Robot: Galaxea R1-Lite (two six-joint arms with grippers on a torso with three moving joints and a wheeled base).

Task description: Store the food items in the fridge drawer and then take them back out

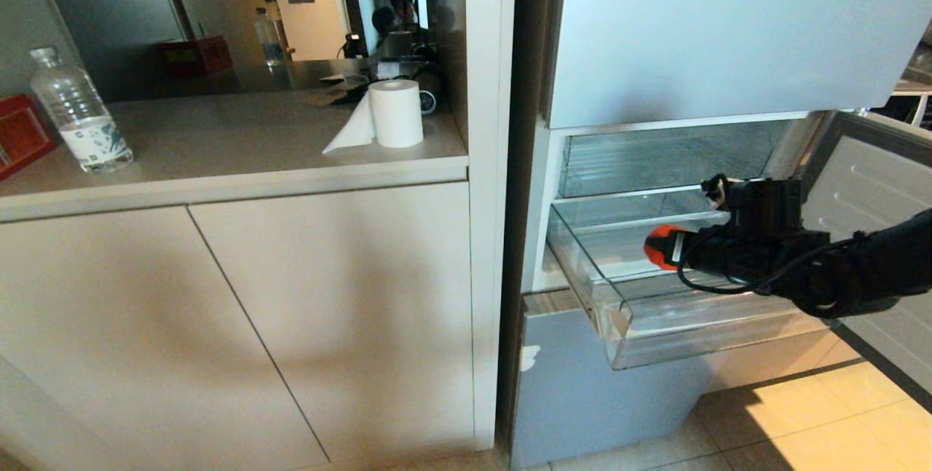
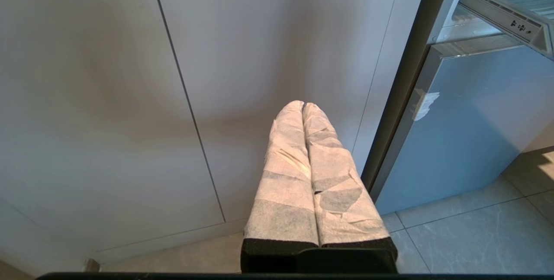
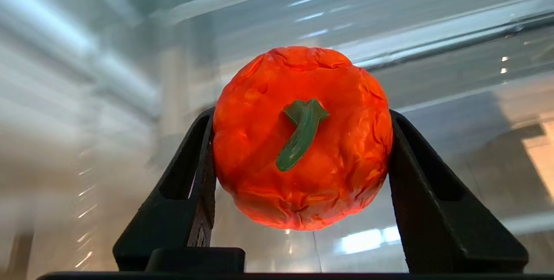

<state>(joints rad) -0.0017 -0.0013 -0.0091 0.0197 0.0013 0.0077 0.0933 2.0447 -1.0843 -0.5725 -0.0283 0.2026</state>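
The right tool (image 3: 301, 141) grips the orange fruit (image 3: 301, 139) over the clear fridge drawer (image 1: 655, 325); the left tool (image 2: 303, 107) is pressed closed.

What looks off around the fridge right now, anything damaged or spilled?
No spill. A white chipped patch marks the lower fridge door's edge. The orange fruit looks wrinkled in the right end effector, held over the open fridge drawer.
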